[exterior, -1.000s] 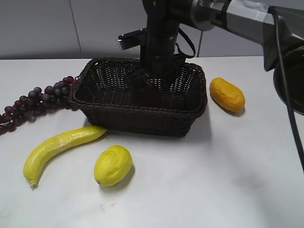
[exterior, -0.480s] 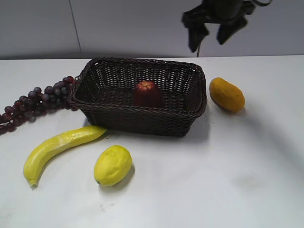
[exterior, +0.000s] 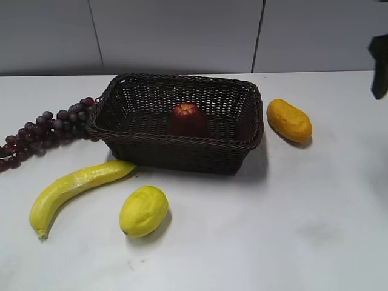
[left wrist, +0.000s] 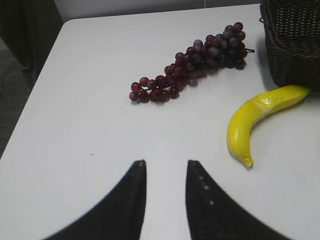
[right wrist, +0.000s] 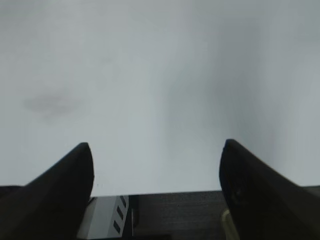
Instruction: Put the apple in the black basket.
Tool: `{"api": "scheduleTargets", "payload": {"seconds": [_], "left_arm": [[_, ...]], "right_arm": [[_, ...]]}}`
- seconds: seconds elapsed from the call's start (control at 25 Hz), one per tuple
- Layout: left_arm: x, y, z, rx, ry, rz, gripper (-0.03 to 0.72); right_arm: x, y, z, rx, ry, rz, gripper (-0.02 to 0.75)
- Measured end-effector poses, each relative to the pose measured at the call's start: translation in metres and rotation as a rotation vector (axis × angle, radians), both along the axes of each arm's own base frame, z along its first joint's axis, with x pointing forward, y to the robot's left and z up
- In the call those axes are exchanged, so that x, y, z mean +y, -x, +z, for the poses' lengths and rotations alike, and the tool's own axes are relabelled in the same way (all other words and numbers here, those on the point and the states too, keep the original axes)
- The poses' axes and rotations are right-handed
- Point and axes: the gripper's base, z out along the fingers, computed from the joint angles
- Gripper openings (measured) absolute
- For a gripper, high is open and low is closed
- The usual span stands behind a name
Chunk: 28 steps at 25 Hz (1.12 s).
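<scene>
The dark red apple [exterior: 187, 118] sits inside the black basket [exterior: 151, 145] near its middle, free of any gripper. The basket's corner also shows in the left wrist view [left wrist: 295, 45]. My right gripper [right wrist: 156, 150] is open and empty over bare white table near its edge; only a dark sliver of it shows at the right edge of the exterior view [exterior: 380, 66], well away from the basket. My left gripper [left wrist: 164, 164] is open and empty over bare table, left of the basket, and out of the exterior view.
Purple grapes [exterior: 45, 127] lie left of the basket, also in the left wrist view [left wrist: 195, 62]. A yellow banana [exterior: 76, 185] [left wrist: 257, 115] and a lemon [exterior: 144, 210] lie in front. An orange-yellow oblong fruit [exterior: 290, 120] lies right of the basket.
The right arm let go of the apple inside the basket, rose and swung away to the right edge of the view. The apple stays in the basket.
</scene>
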Motion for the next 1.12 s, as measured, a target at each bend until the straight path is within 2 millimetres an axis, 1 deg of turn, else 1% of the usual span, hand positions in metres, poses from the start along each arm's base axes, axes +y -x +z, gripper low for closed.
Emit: {"api": "scheduleTargets", "payload": {"seconds": [0.04, 0.08, 0.24, 0.32, 0.44, 0.56, 0.72, 0.92, 1.12], "left_arm": [[0.000, 0.000, 0.000, 0.000, 0.000, 0.000, 0.202], [0.000, 0.000, 0.000, 0.000, 0.000, 0.000, 0.202], [0.000, 0.000, 0.000, 0.000, 0.000, 0.000, 0.202], [0.000, 0.000, 0.000, 0.000, 0.000, 0.000, 0.202], [0.000, 0.000, 0.000, 0.000, 0.000, 0.000, 0.202], [0.000, 0.000, 0.000, 0.000, 0.000, 0.000, 0.202], [0.000, 0.000, 0.000, 0.000, 0.000, 0.000, 0.202], [0.000, 0.000, 0.000, 0.000, 0.000, 0.000, 0.202], [0.000, 0.000, 0.000, 0.000, 0.000, 0.000, 0.202]], "right_arm": [[-0.006, 0.013, 0.002, 0.001, 0.007, -0.015, 0.593], [-0.010, 0.026, 0.000, 0.017, 0.010, -0.024, 0.593], [-0.012, 0.084, -0.001, 0.031, -0.001, -0.038, 0.593], [-0.013, 0.112, -0.002, 0.007, -0.006, -0.054, 0.592], [-0.015, 0.148, -0.014, -0.005, -0.008, -0.063, 0.592], [-0.016, 0.178, -0.026, -0.028, -0.011, -0.066, 0.592], [-0.018, 0.207, -0.036, -0.124, -0.018, -0.067, 0.590], [-0.019, 0.235, -0.043, -0.236, -0.027, -0.068, 0.590], [-0.019, 0.256, -0.038, -0.342, -0.047, -0.069, 0.589]]}}
